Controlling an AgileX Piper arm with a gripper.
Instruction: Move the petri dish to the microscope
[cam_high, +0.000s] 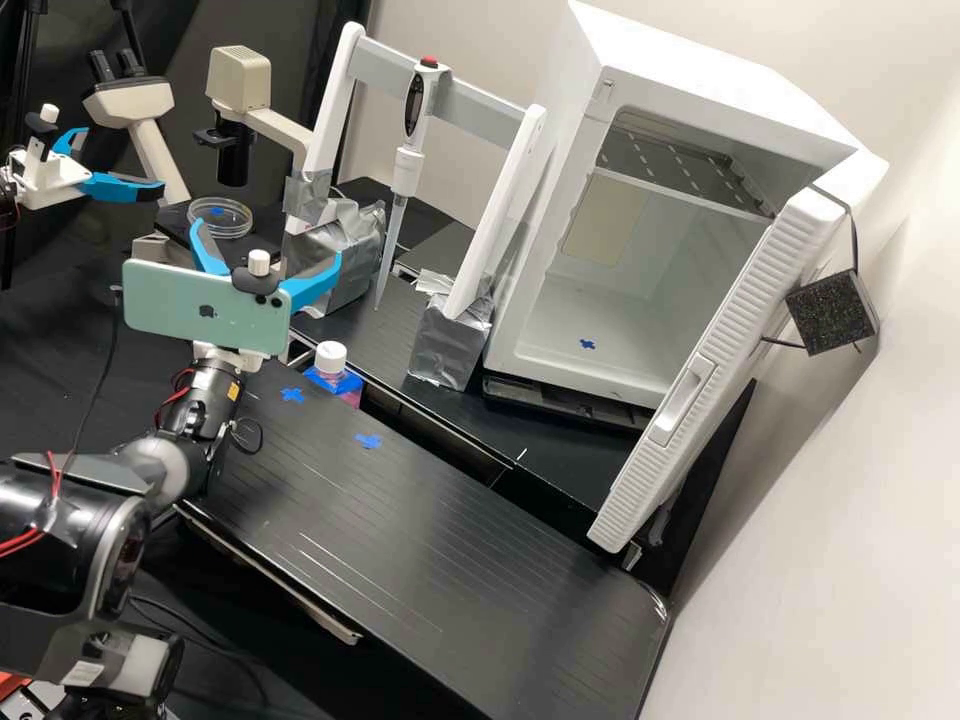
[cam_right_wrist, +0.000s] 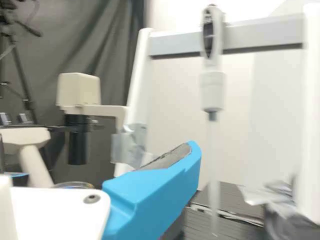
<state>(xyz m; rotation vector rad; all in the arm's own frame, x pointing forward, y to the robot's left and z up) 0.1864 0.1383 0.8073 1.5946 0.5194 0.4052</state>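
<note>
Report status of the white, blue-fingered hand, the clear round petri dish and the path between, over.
Hand open. Dish on flat black microscope stage. No obstruction apparent.

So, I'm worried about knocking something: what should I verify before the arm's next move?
1. Clear round petri dish on the black stage of the cream microscope: ok.
2. White gripper with blue fingers open and empty: ok.
3. Dish lid fully seated: cannot tell.
4. Gripper clear of the dish: ok.
5. White-and-grey pipette hanging upright in its white stand: ok.
6. White-capped bottle with pink contents upright: ok.
</note>
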